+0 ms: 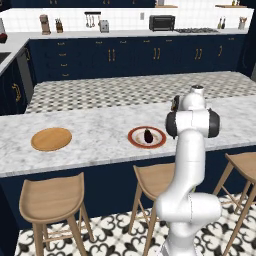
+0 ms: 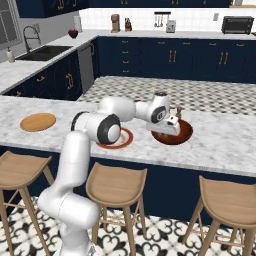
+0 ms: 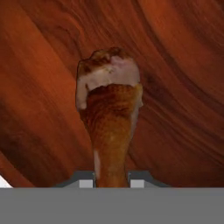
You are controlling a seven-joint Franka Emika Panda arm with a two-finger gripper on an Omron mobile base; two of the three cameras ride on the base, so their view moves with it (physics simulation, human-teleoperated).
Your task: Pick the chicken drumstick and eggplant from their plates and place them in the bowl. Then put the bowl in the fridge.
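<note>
While the orange-tan plate (image 1: 51, 139) lies bare at the left of the tabletop (image 1: 100, 132) and the eggplant (image 1: 149, 134) sits on the red-rimmed plate (image 1: 136, 140), the gripper (image 2: 176, 121) hangs over the bowl (image 2: 186, 134) farther right, jaws pinching the chicken drumstick (image 3: 109, 113) by its thin end. Judged step: depositing the drumstick. Next move calls for spreading the jaws above the bowl, then fetching the eggplant.

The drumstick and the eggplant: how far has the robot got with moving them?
Done: the chicken drumstick is off the orange-tan plate. In hand: the gripper holds it shut over the bowl, not yet released. Left: the eggplant lies on the red-rimmed plate; then the bowl goes into the fridge.
</note>
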